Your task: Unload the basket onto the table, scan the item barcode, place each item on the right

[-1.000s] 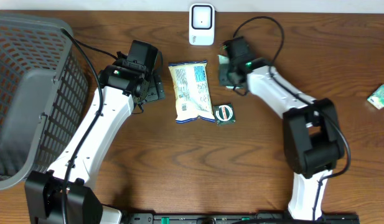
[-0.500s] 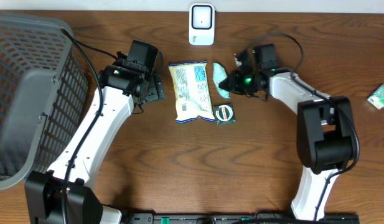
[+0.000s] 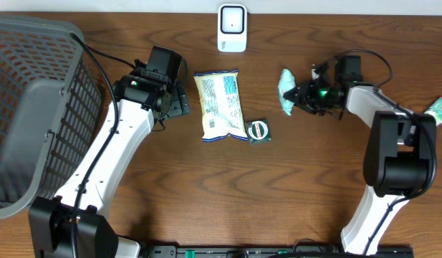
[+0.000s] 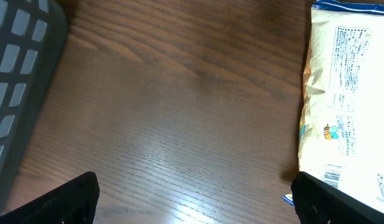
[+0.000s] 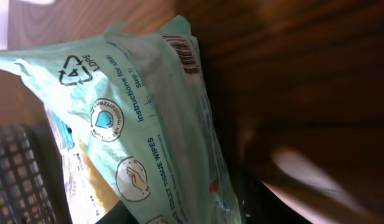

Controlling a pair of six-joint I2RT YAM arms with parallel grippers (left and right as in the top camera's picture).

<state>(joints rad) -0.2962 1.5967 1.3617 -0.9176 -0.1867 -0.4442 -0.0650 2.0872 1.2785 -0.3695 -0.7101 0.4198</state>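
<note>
Arms: two. The left gripper (image 3: pixel 180 102) is beside the snack bag's left edge; the right gripper (image 3: pixel 301 96) is on the right half of the table.
Basket: one grey mesh basket (image 3: pixel 34 107) at the left edge. All the packets are outside it, all but the wipes pouch lying on the table (image 3: pixel 206 193).
Scanner: one white scanner (image 3: pixel 232 28) at the top centre.
Packets: four. One snack bag (image 3: pixel 219 105), one small dark-green sachet (image 3: pixel 258 130) touching its lower right corner, one mint-green wipes pouch (image 3: pixel 286 92), and one small packet (image 3: pixel 438 111) at the far right.
Task item: the wipes pouch is right of the snack bag and below-right of the scanner, well apart from it, its right side at the right gripper's tips.
Left gripper state: fingers spread wide, nothing between them, bare wood beneath.
Right gripper state: pouch runs down to the fingers, which clamp it.
Right wrist only: the pouch's barcode (image 5: pixel 188 53) near its top edge, with printed instructions.
Left wrist only: the snack bag's own barcode (image 4: pixel 332 176) and small print.
</note>
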